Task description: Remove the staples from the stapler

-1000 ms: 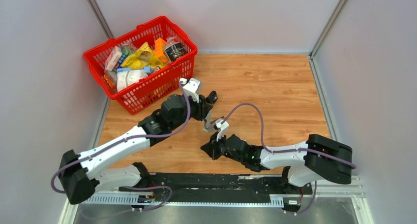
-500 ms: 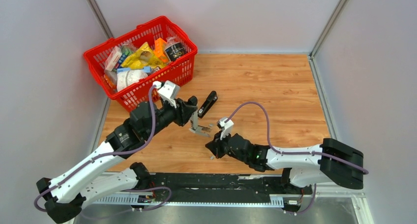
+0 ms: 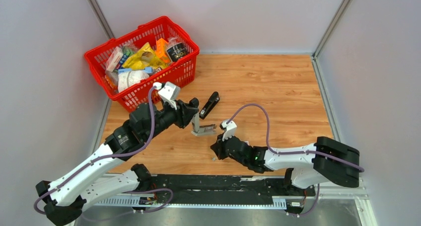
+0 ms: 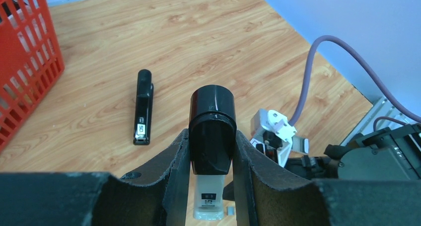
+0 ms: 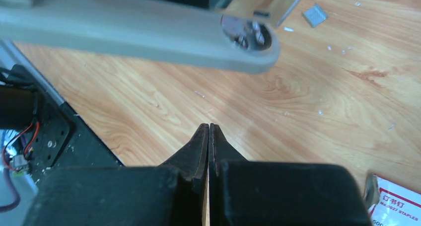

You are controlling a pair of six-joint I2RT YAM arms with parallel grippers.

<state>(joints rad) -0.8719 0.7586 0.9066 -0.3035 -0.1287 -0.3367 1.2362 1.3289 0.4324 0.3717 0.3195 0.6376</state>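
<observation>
The stapler (image 3: 201,126) hangs open above the wooden table. My left gripper (image 3: 195,117) is shut on its black top arm (image 4: 212,129), which stands upright between the fingers (image 4: 175,161). Its grey base (image 4: 208,203) swings out below; the right wrist view shows that base (image 5: 149,35) from underneath. A short grey strip of staples (image 5: 314,15) lies on the wood beside the base, along with tiny loose bits. The same strip of staples (image 4: 230,211) shows in the left wrist view. My right gripper (image 3: 214,152) is shut and empty, low over the table just near of the stapler. Its fingertips (image 5: 209,130) point at bare wood.
A second, all-black stapler (image 3: 209,105) lies flat on the table beyond the held one. A red basket (image 3: 184,74) of packaged goods stands at the back left. A white red-marked box (image 5: 399,203) lies at the edge of the right wrist view. Grey walls enclose the table.
My left arm has drawn back to the left with the stapler, uncovering the all-black stapler behind it. The grey base has swung out towards level. My right gripper shifted slightly, still shut.
</observation>
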